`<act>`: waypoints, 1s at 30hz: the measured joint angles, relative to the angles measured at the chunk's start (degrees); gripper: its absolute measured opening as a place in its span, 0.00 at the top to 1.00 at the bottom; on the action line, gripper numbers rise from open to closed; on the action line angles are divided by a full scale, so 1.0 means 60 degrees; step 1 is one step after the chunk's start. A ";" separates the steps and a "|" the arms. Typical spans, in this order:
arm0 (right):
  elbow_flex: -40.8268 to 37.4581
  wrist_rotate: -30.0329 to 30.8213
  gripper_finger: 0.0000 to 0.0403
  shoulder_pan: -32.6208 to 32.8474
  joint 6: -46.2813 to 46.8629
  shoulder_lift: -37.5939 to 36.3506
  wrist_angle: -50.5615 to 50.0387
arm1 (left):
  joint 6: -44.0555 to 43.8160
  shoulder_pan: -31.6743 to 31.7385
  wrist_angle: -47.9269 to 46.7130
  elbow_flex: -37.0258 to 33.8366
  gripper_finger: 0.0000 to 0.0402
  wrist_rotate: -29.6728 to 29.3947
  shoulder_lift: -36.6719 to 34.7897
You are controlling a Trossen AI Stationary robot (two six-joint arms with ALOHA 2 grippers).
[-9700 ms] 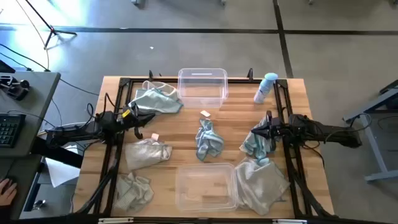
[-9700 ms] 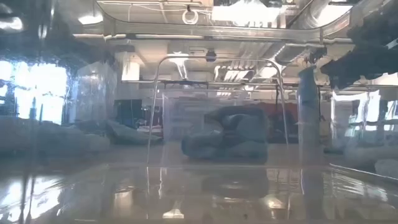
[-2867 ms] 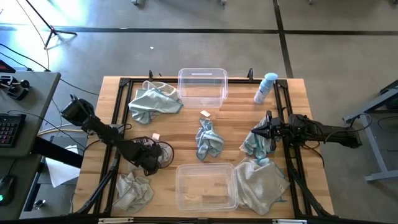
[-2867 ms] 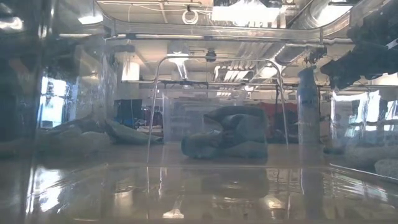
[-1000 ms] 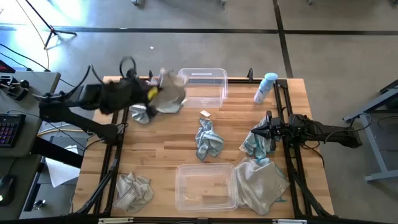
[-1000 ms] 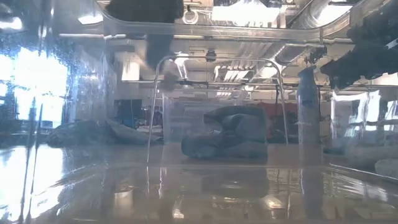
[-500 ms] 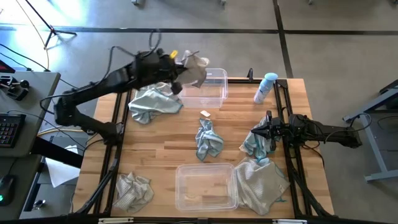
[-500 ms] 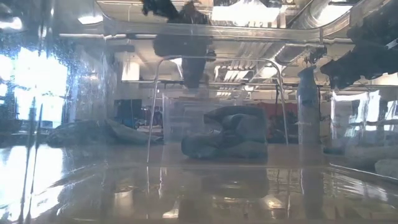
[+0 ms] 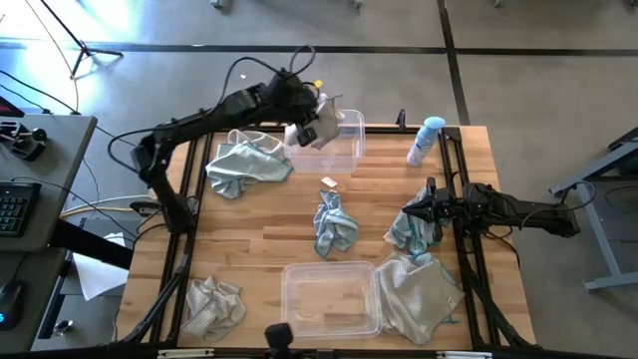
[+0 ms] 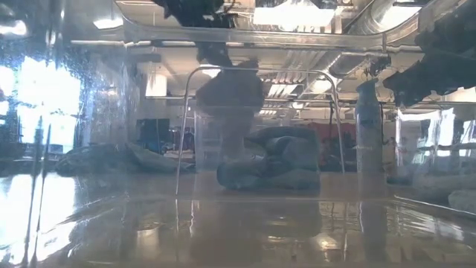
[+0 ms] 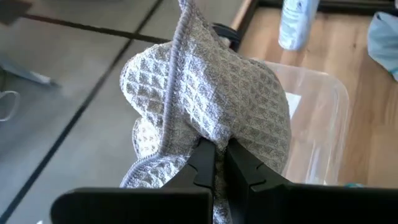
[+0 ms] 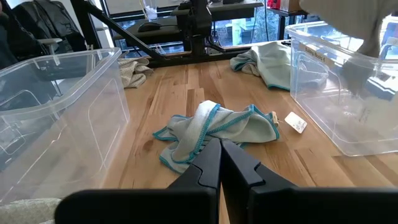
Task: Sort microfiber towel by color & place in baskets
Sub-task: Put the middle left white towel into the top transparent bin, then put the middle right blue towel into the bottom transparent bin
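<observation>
My left gripper (image 9: pixel 317 112) is shut on a beige-grey towel (image 11: pixel 211 93) above the far clear basket (image 9: pixel 329 145). In the low view the towel (image 10: pixel 230 97) hangs over that basket (image 10: pixel 327 126). My right gripper (image 9: pixel 407 212) waits shut at the table's right, over a teal towel (image 9: pixel 407 234); its fingers (image 12: pixel 219 155) hold nothing. Another teal towel (image 9: pixel 335 223) lies crumpled mid-table, and a third (image 9: pixel 244 162) lies at the far left. Beige-grey towels lie at the near left (image 9: pixel 214 305) and near right (image 9: pixel 414 291). The near basket (image 9: pixel 329 297) stands between them. My left gripper pinches the beige-grey towel between its two fingers (image 11: pixel 202 162), on a bunched fold (image 11: pixel 214 134) of several layers next to a hemmed edge. It reaches in from the table's left, slanting down. The towel is lifted clear and hangs slack over the far basket's left part.
A blue-capped spray bottle (image 9: pixel 427 140) stands at the far right corner. A small tag (image 9: pixel 329 182) lies on the wood in front of the far basket. A black metal frame (image 9: pixel 184 199) runs along the table's left and right sides. Bare wood shows left of the centre towel.
My left gripper has picked up the beige-grey towel from the table's left and swung toward the far side, carrying it lifted clear. It now stands over the far basket, with the towel hanging lower into the basket's outline in the low view. It has stayed shut on the towel since picking it up.
</observation>
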 joint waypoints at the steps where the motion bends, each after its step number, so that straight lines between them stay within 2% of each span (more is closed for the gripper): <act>1: 0.0000 0.0000 1.00 0.0002 -0.0002 0.0000 0.0000 | 0.0113 0.0006 -0.0094 0.0112 1.00 0.0127 0.0189; 7: 0.0001 -0.0002 1.00 0.0003 -0.0002 0.0000 0.0000 | 0.0331 0.0000 -0.0101 0.0449 1.00 0.0374 0.1090; 11: 0.0000 0.0000 1.00 0.0000 -0.0002 0.0000 -0.0002 | 0.0607 0.0000 -0.0167 0.0451 0.96 0.0353 0.1370; 16: 0.0001 -0.0002 1.00 0.0004 -0.0002 0.0000 -0.0003 | 0.1213 -0.0007 -0.0522 0.0451 0.87 0.0310 0.1482; 21: 0.0000 0.0000 1.00 0.0002 -0.0002 0.0000 -0.0002 | 0.1136 -0.0011 -0.0526 0.0455 0.74 0.0216 0.1433; 25: -0.0001 0.0001 1.00 0.0003 -0.0002 0.0000 -0.0003 | 0.1101 -0.0068 -0.0701 0.0455 0.68 -0.0472 0.1258; 28: -0.0002 -0.0002 1.00 0.0000 -0.0002 0.0000 0.0000 | 0.1048 -0.0195 -0.1000 0.0455 0.67 -0.1144 0.0975; 30: -0.0002 0.0001 1.00 0.0000 -0.0002 0.0000 0.0000 | 0.0888 -0.0329 -0.1235 0.0451 0.67 -0.1222 0.0672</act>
